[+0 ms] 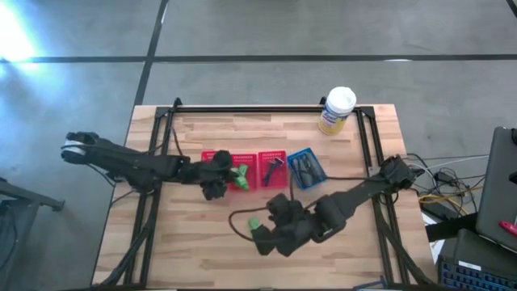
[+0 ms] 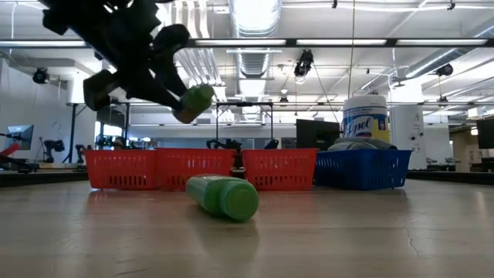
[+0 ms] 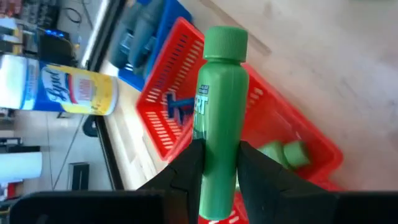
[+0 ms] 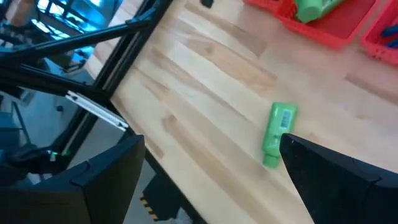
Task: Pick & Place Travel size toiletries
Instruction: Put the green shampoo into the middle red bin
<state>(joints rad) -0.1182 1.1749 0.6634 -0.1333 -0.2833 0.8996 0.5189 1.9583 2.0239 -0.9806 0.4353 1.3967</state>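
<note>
Smooth, seemingly plastic green bottle [image 3: 219, 118]; mesh plastic baskets [image 2: 158, 168]; matt wooden table [image 1: 194, 250].

A pale wooden bench [image 1: 202, 250] with a dark frame along its edges carries a row of mesh baskets near its middle — three red ones [image 1: 246, 171] side by side, then a blue basket [image 1: 316, 166] at their 3 o'clock end. A yellow wipes canister [image 1: 336, 111] with a white lid stands upright at 1 o'clock from the blue basket, by the bench's far edge.
</note>
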